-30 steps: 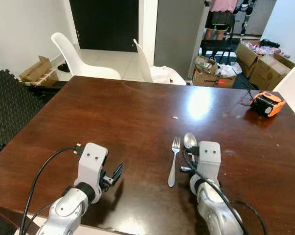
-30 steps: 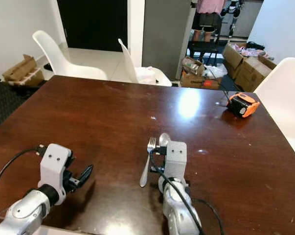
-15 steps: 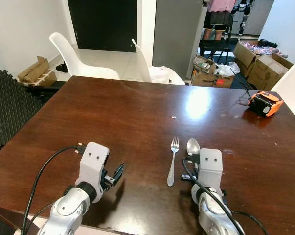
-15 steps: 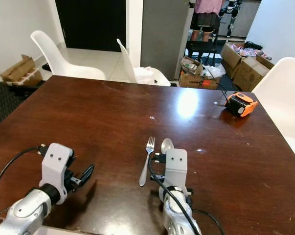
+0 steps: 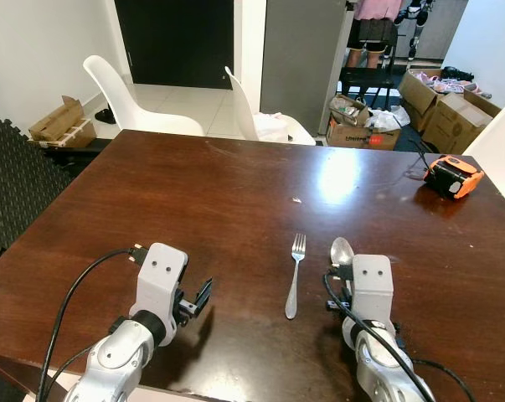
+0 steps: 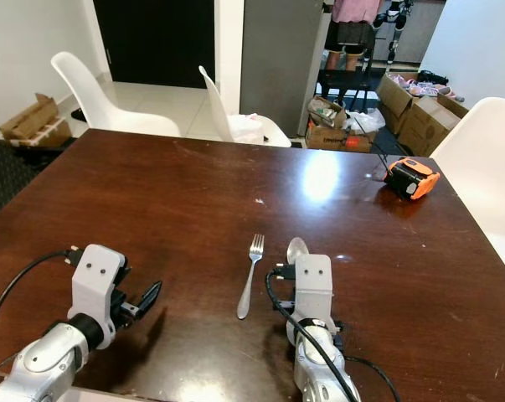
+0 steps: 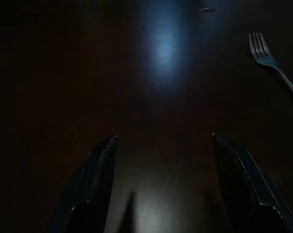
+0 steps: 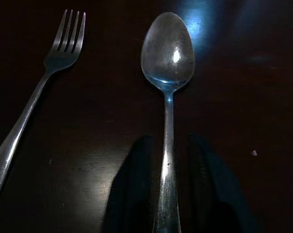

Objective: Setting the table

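Straddling spoon (image 8: 167, 73) handle lengthwise, right fingers (image 8: 131, 194) stand open around it beside, parallel to fork (image 8: 34, 97); left gripper (image 7: 161, 184) spread, idle.

Your robot's two arms are silver metal, rounded at the joints, each ending in a pale grey, box-shaped wrist block with two small dark screw holes on top. A thick black cable loops from each block back along its arm. The left hand (image 5: 198, 296) and right hand (image 8: 171, 187) carry long, matte black fingers (image 7: 98, 182).
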`<state>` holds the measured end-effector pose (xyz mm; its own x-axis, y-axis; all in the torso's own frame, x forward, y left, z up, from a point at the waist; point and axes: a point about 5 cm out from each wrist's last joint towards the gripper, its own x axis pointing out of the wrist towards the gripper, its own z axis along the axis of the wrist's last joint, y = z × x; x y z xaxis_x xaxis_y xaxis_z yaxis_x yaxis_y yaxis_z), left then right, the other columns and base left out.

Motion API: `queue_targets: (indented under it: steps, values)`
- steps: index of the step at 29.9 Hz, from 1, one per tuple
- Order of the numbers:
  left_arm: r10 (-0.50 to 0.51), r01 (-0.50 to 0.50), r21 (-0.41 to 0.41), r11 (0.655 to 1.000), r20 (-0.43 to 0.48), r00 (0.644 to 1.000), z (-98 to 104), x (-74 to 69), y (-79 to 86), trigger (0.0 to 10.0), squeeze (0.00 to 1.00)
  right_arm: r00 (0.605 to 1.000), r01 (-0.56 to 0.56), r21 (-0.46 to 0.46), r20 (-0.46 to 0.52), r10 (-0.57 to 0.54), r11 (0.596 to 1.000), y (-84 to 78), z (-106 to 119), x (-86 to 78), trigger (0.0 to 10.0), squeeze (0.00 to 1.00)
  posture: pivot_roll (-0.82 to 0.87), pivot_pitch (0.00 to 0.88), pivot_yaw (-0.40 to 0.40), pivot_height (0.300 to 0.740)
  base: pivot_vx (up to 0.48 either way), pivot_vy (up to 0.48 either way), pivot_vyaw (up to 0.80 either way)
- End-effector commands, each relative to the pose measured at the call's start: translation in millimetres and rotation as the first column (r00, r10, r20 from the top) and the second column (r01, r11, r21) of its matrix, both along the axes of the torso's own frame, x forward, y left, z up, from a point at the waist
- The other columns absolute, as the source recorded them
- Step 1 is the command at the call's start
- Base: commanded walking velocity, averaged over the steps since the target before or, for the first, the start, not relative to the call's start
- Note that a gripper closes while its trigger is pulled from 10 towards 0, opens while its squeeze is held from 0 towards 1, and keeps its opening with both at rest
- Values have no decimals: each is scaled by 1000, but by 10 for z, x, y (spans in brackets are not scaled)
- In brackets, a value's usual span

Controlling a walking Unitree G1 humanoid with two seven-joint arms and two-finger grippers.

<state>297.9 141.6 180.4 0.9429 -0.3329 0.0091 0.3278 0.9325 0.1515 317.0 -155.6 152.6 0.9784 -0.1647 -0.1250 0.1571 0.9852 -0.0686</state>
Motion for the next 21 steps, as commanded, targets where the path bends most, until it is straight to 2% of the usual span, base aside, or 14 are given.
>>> queue_targets:
  steps: [1, 2, 4, 5, 7, 8, 12, 17, 18, 21]
  values:
    - [-8, 8, 1, 1000, -18, 1000, -49, -18, -9, 10000, 0, 999, 5, -4, -35, -6, 1000, -8, -88, -33, 10000, 1000, 53, 199, 91, 740, 0, 0, 0]
    - [-13, 13, 1, 1000, -15, 1000, -37, -17, -10, 10000, 0, 1000, 3, -7, -30, -3, 1000, -11, -78, -33, 10000, 961, 53, 199, 92, 740, 0, 0, 0]
    - [-13, 13, 1, 1000, -15, 1000, -37, -17, -10, 10000, 0, 1000, 3, -7, -30, -3, 1000, -11, -78, -33, 10000, 961, 53, 199, 92, 740, 0, 0, 0]
    - [-21, 21, 0, 1000, -11, 1000, -19, -15, -6, 10000, 0, 1000, -5, -12, -20, 5, 1000, -13, -61, -31, 10000, 0, 52, 200, 92, 740, 0, 0, 0]
    - [-107, 107, 14, 994, -2, 994, 53, -36, 10, 10000, 0, 999, -24, -38, 26, 25, 999, -23, 28, -33, 10000, 0, 54, 200, 90, 740, 0, 0, 0]
    - [-107, 107, 14, 994, -2, 994, 53, -36, 10, 10000, 0, 999, -24, -38, 26, 25, 999, -23, 28, -33, 10000, 0, 54, 200, 90, 740, 0, 0, 0]
    - [-247, 247, 69, 966, -18, 969, 112, -111, 66, 10000, 0, 991, -65, -108, 110, 77, 992, -45, 221, -47, 10000, 0, 55, 199, 93, 740, 0, 0, 0]
    - [-318, 320, 84, 944, -39, 947, 107, -183, 76, 10000, 0, 979, -94, -171, 163, 123, 981, -45, 362, -60, 10000, 0, 50, 198, 96, 740, 0, 0, 0]
    - [-348, 351, 84, 933, -49, 936, 105, -223, 77, 10000, 0, 972, -119, -174, 181, 151, 978, -19, 417, -74, 10000, 0, 47, 196, 97, 740, 0, 0, 0]
    - [-346, 349, 81, 934, -53, 937, 109, -235, 106, 10000, 0, 963, -155, -161, 196, 185, 975, 28, 450, -90, 10000, 0, 46, 194, 99, 740, 0, 0, 0]
